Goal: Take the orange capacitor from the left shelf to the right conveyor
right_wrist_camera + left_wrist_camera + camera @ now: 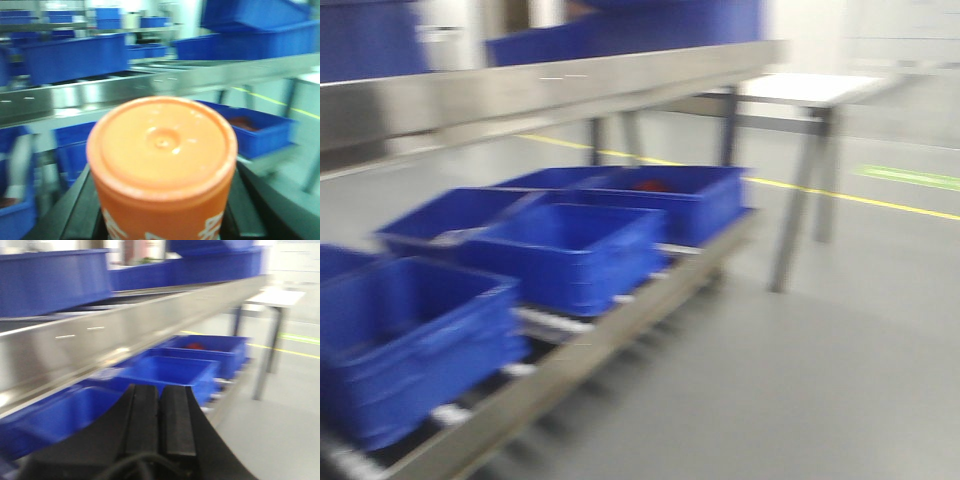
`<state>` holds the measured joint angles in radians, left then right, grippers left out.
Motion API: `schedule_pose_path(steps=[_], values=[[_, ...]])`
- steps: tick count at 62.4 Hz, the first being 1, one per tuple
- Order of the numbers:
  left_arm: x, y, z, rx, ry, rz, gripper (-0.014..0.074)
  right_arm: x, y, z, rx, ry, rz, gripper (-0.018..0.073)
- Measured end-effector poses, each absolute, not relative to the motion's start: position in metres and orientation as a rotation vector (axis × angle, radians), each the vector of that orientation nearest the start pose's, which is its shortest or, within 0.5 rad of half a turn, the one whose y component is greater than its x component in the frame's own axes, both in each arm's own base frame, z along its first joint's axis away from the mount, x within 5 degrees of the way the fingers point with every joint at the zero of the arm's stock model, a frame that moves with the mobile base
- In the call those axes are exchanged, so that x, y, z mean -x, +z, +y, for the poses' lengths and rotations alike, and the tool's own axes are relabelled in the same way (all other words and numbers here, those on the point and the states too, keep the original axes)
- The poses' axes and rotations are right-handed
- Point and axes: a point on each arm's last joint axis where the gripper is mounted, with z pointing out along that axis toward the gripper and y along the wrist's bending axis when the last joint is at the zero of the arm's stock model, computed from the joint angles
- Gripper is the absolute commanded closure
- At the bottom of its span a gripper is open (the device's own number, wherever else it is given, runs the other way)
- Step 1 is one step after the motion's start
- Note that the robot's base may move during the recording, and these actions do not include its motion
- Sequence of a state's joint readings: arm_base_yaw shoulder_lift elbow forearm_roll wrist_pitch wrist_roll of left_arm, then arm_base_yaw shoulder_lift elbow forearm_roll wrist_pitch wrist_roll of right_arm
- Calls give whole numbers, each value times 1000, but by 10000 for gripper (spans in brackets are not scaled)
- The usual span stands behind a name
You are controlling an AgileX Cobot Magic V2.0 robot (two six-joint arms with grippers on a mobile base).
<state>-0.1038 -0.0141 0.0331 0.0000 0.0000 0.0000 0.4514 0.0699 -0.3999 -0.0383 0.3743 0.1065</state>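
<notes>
My right gripper (162,220) is shut on the orange capacitor (161,150), an orange cylinder with a flat rimmed top and white print on its side; it fills the middle of the right wrist view, with a black finger (80,210) on each side. My left gripper (160,410) is shut and empty, its two black pads pressed together. The stainless-steel shelf (550,90) runs across the upper left of the front view, and it shows in the left wrist view (125,335) and right wrist view (165,82). The conveyor is out of view. All frames are motion-blurred.
Several blue bins (575,250) sit on the lower roller rack, one holding something red (650,185). More blue bins (55,280) stand on the upper shelf. A white table with dark legs (810,95) stands at the right. Grey floor with a yellow line (860,200) lies beyond.
</notes>
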Motion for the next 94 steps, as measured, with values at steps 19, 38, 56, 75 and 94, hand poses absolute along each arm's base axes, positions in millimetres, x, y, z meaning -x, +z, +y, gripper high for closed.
schedule_pose_path(steps=[19, 38, 56, 75, 94], values=[[-56, 203, -6, -78, -83, 1501, 701, -29, 307, 13, 280, 405, 1514, 510], [-56, 203, -6, -78, -83, 1501, 701, -29, 307, 13, 280, 405, 1514, 510], [-56, 203, -6, -78, -84, 1495, 701, -29, 307, 13, 280, 405, 1514, 510], [-56, 203, -6, -78, -84, 1495, 701, -29, 307, 13, 280, 405, 1514, 510], [-56, 203, -6, -78, -83, 1501, 701, -29, 307, 13, 280, 405, 1514, 510]])
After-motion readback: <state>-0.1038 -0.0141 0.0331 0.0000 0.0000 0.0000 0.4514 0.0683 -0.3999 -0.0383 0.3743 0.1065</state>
